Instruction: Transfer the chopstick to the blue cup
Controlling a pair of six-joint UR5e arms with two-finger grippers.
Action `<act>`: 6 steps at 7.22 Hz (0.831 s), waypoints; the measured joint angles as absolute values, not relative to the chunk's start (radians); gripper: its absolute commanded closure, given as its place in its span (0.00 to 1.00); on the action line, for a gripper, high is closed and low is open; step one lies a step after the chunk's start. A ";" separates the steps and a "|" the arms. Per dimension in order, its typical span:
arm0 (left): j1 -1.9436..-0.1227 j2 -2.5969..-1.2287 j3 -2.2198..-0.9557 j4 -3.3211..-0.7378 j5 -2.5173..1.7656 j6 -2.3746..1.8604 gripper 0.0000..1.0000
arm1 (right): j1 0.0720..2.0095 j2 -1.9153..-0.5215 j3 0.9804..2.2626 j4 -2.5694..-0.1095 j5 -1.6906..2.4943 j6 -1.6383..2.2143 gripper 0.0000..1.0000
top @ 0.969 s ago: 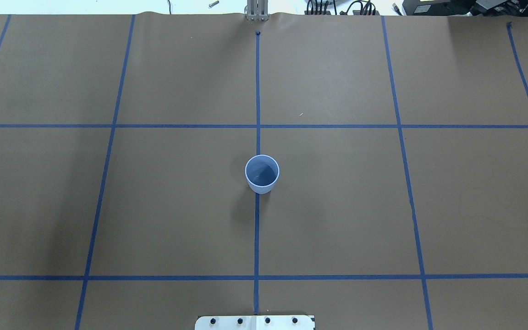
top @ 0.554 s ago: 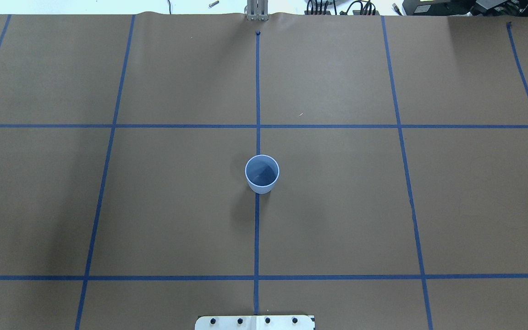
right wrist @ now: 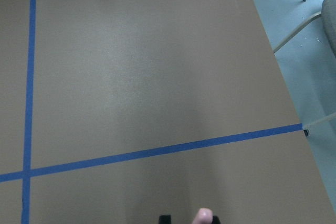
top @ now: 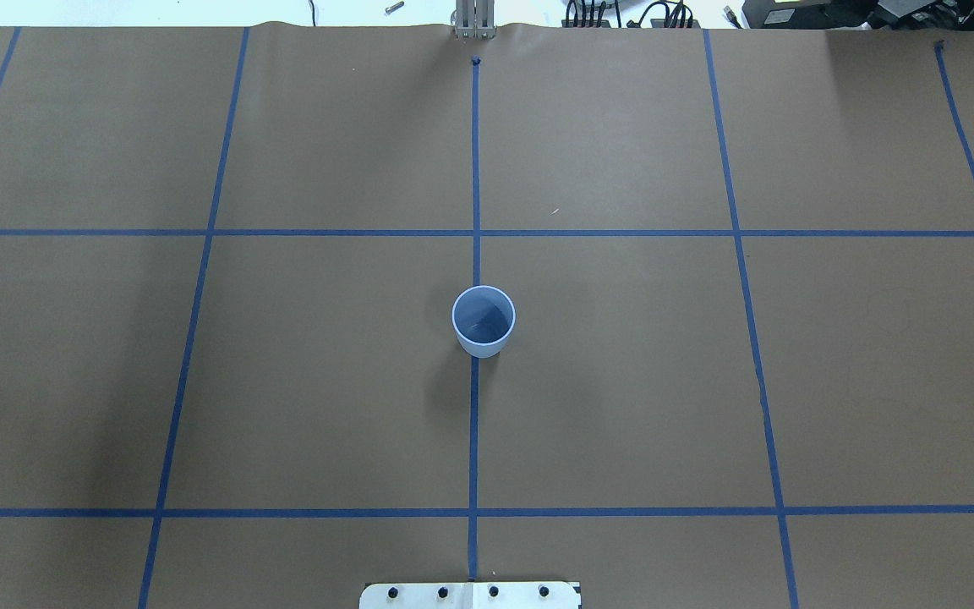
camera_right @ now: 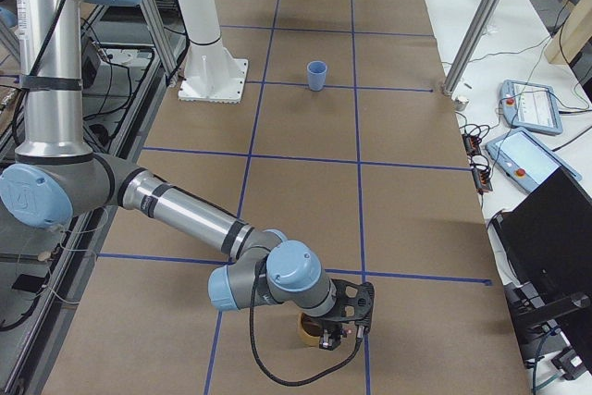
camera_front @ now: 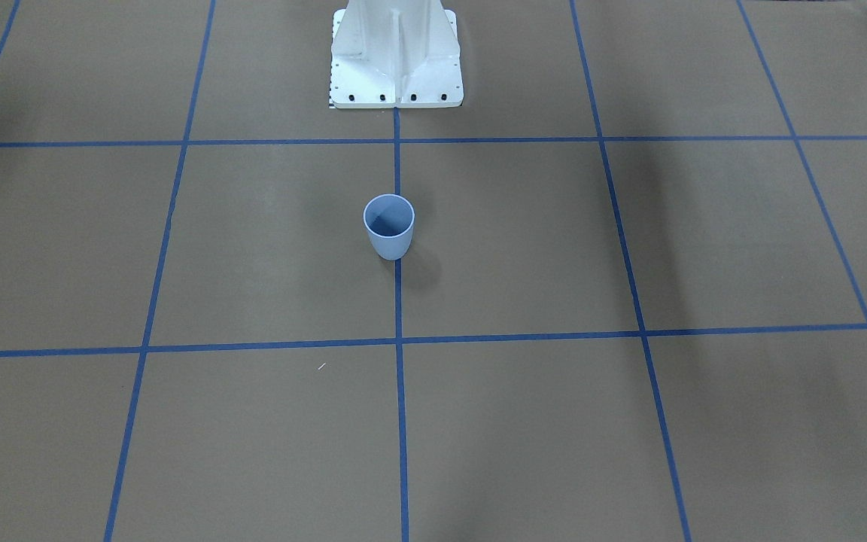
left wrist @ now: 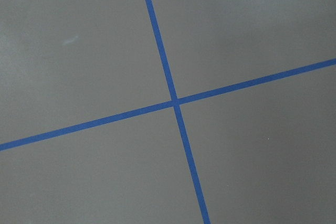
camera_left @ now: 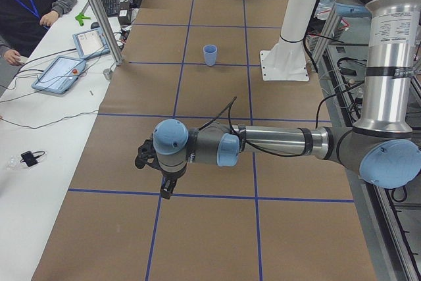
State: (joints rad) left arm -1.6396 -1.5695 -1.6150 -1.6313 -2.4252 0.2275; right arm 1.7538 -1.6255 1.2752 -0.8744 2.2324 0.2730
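No change on the overhead view: blue cup [top: 484,321] unmoved at the table centre, looks empty. Right gripper [camera_right: 344,323] is low over a tan holder [camera_right: 306,329] near the table's right end; can't tell how its jaws stand. Pink chopstick [right wrist: 203,216] tip shows just at them. Left gripper [camera_left: 166,187] hovers near the left end, jaws unclear. Likely pickup stage, transfer not started.

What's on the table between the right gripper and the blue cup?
Nothing: in the exterior right view the stretch from the right gripper to the blue cup is bare brown paper, crossed only by blue tape lines.
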 measured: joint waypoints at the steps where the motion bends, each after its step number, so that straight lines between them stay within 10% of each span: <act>1: -1.640 -1.568 -1.618 -1.631 -2.425 0.228 0.02 | 1.754 -1.626 1.276 -0.874 2.233 0.273 0.92; 6: -1.640 -1.549 -1.635 -1.631 -2.424 0.227 0.02 | 1.761 -1.641 1.305 -0.874 2.242 0.271 1.00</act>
State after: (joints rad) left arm -1.6397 -1.5493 -1.6345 -1.6309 -2.4237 0.2270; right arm 1.7608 -1.6411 1.3050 -0.8744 2.2417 0.2711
